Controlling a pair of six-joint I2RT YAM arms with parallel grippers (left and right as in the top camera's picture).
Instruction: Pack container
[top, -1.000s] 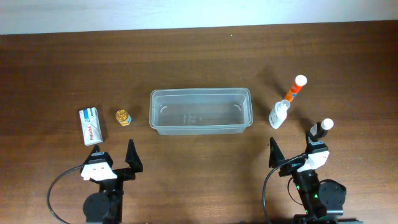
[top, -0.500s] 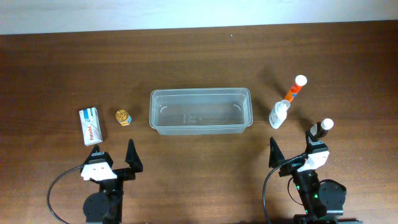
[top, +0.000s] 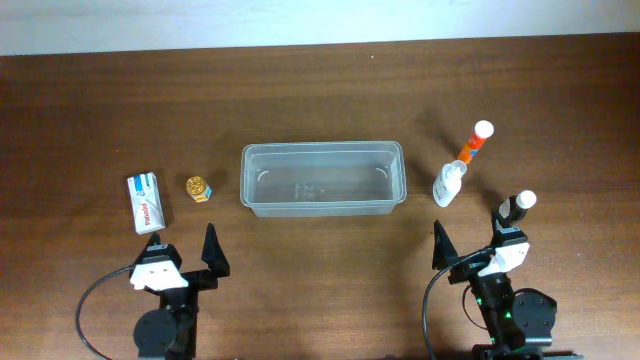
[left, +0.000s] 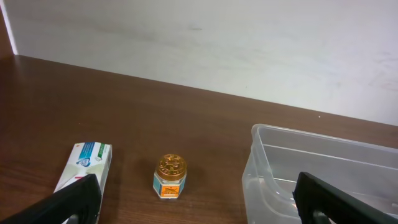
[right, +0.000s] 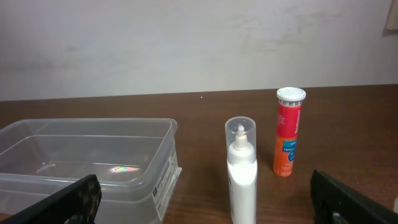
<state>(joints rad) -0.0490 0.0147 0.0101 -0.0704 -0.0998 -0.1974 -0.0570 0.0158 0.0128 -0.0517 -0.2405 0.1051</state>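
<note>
Jaws left and right stand apart; the container sits mouth-up, long axis left-to-right.

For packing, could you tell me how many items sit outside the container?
5: box and jar left of the container; white bottle, orange tube and white-capped dark bottle right.

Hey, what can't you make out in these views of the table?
Box print: too small overhead; left gripper partly covers it in the left wrist view.
Jar label: too small in both views.
Dark bottle: overhead, right gripper hides its base; outside the right wrist view.
White bottle base: cut off by the right wrist view's lower edge.
</note>
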